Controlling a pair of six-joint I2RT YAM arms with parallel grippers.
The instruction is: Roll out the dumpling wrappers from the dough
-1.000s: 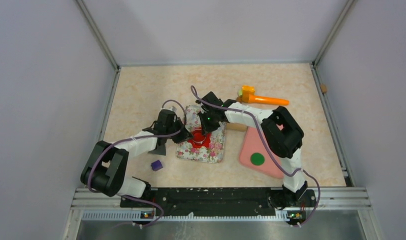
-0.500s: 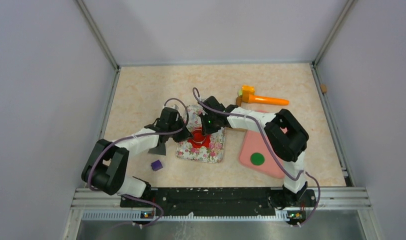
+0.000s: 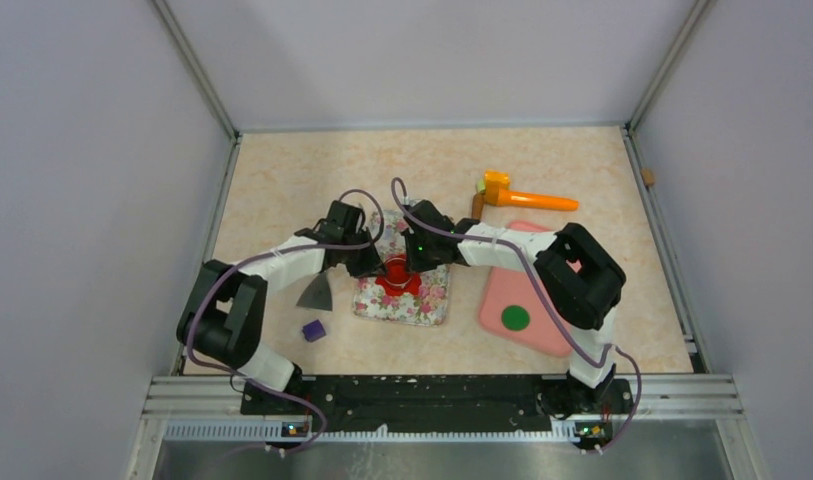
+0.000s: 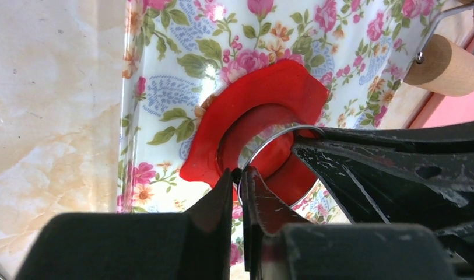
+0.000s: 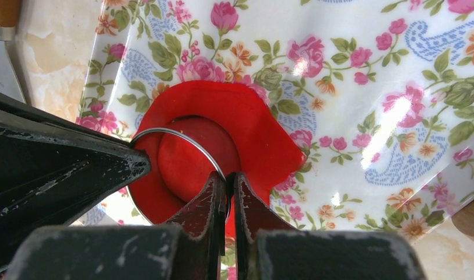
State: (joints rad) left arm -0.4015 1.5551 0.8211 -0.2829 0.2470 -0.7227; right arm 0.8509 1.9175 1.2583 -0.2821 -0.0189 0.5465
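A thin metal ring cutter sits over the red clay on the floral mat. Inside the ring lies a bright red round wrapper disc. Around it is the ragged red leftover sheet with a round hole. My left gripper is shut on the ring's wall at one side. My right gripper is shut on the ring's wall at the opposite side. In the top view the left gripper and the right gripper meet over the red clay.
A pink board with a flat green disc lies right of the mat. An orange-handled tool lies behind it. A wooden rolling pin end touches the mat's edge. A grey scraper and a purple block lie to the left.
The left arm has swung further in and away, uncovering the grey scraper. The right wrist has shifted slightly right. Both grippers stay on the ring over the red clay.
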